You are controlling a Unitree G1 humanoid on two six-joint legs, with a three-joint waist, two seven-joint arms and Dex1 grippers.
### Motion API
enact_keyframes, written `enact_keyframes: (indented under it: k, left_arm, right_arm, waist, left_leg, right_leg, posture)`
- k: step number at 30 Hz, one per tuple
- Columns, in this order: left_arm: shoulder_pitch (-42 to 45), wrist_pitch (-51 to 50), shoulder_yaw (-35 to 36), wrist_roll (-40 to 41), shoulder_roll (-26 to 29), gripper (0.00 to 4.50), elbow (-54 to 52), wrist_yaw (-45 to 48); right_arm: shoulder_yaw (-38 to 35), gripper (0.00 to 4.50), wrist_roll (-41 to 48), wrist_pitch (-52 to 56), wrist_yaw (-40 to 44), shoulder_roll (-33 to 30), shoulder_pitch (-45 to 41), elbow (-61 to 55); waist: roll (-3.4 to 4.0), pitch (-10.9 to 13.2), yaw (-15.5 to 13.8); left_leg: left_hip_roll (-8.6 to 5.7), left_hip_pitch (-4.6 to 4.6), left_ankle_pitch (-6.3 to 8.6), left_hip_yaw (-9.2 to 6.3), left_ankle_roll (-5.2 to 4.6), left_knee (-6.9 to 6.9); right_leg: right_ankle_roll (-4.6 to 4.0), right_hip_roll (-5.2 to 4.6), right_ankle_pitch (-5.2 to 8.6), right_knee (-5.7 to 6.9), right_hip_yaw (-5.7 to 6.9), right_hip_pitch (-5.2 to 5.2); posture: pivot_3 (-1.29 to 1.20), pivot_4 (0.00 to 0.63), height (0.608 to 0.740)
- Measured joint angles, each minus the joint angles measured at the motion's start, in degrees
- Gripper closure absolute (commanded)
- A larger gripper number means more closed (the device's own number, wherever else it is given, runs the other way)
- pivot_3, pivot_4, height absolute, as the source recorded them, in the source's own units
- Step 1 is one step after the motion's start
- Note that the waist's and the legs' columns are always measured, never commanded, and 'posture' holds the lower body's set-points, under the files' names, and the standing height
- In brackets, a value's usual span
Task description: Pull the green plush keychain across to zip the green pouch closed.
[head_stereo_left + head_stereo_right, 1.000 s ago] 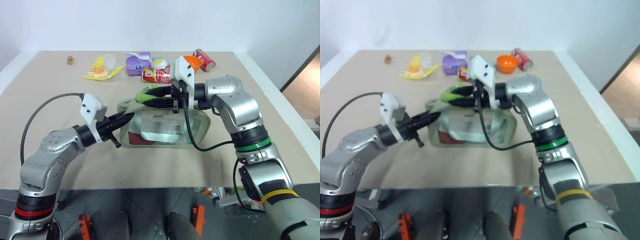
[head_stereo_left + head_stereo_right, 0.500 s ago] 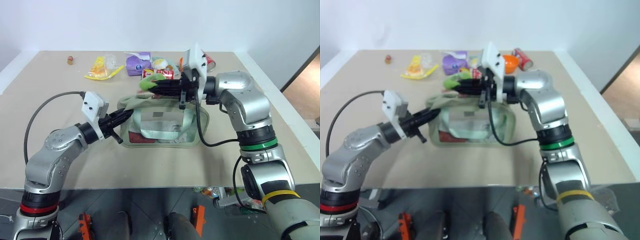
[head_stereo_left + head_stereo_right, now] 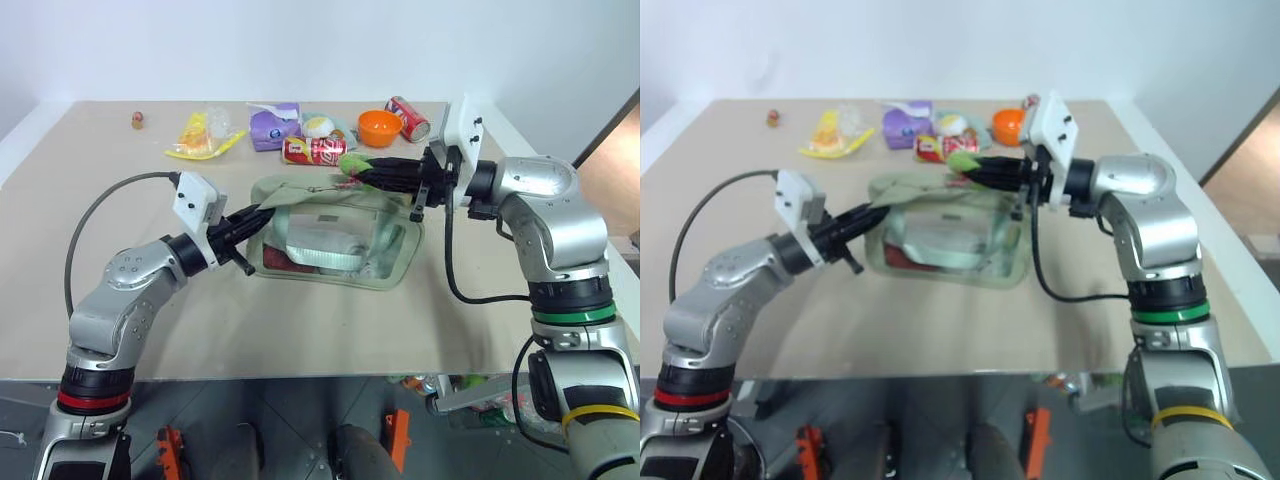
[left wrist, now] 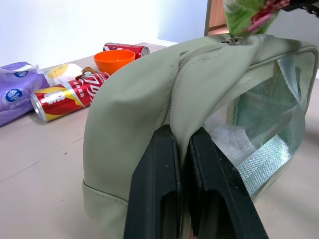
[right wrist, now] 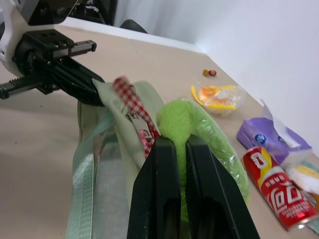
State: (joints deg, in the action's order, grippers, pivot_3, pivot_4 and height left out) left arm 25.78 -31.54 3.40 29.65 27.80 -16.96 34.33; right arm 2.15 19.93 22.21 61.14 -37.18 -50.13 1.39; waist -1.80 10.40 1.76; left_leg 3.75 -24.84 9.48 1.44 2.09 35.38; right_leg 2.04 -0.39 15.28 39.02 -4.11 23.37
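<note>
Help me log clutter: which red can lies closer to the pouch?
The red can lying on its side just behind the green pouch, beside the purple packet; the other can sits farther back, right of the orange bowl.

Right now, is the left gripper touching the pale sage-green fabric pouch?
Touching: left wrist view shows the left gripper shut on the pale sage-green fabric pouch, fabric pinched between its fingers.

On the tan table (image 3: 940,320) the green pouch (image 3: 945,235) sits in the middle, its clear side showing folded contents. The left hand (image 3: 875,212) is clamped on the pouch's left end. The right hand (image 3: 970,170) reaches in from the right and pinches the green plush keychain (image 3: 962,162) above the pouch's far top edge. Farther back lie a yellow wrapper (image 3: 830,135), a purple packet (image 3: 905,125), a red can (image 3: 937,148) and an orange bowl (image 3: 1007,124).
</note>
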Motion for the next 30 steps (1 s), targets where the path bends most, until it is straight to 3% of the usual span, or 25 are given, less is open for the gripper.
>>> enact_keyframes:
  k: [8,13,23,30]
  left_arm:
    - [1.3,0.0,-0.6,0.4,-0.4,4.5,1.4,0.0]
    - [1.1,-2.7,0.8,4.8,-1.3,4.5,0.8,1.1]
    - [-1.8,-8.3,3.2,11.1,2.1,4.5,-1.6,3.3]
    - [-1.8,-7.6,3.1,10.1,2.6,4.5,-1.9,3.0]
  right_arm:
    - [-0.1,4.48,0.5,0.1,-2.1,-0.7,0.4,-0.3]
    - [-0.1,4.48,0.4,-0.9,-2.4,-1.5,0.2,0.7]
    - [-0.7,4.48,-2.4,-9.4,-0.4,-2.4,-10.6,13.2]
    - [-0.7,4.48,-3.5,-11.3,1.0,-3.0,-10.3,15.8]
  waist:
    - [0.0,0.0,0.0]
    - [0.0,0.0,-0.2]
    - [0.04,0.0,0.1]
    - [0.04,0.0,0.1]
  left_leg:
    - [-0.01,0.0,-0.02,0.0,0.0,0.03]
    - [-0.02,-0.05,-0.01,-0.01,0.0,0.02]
    - [0.0,0.0,-0.01,0.01,0.0,-0.01]
    - [-0.01,-0.05,0.02,0.01,-0.02,-0.03]
  right_leg:
    - [0.06,0.0,-0.01,0.0,0.0,-0.02]
    - [0.06,-0.02,-0.01,-0.03,0.01,0.0]
    - [0.02,0.01,0.0,-0.03,0.0,0.02]
    - [0.01,-0.01,0.03,-0.04,0.0,0.05]
  posture:
    - [0.0,0.15,0.74]
    - [0.0,0.15,0.74]
    - [0.0,0.15,0.74]
    - [0.0,0.15,0.74]
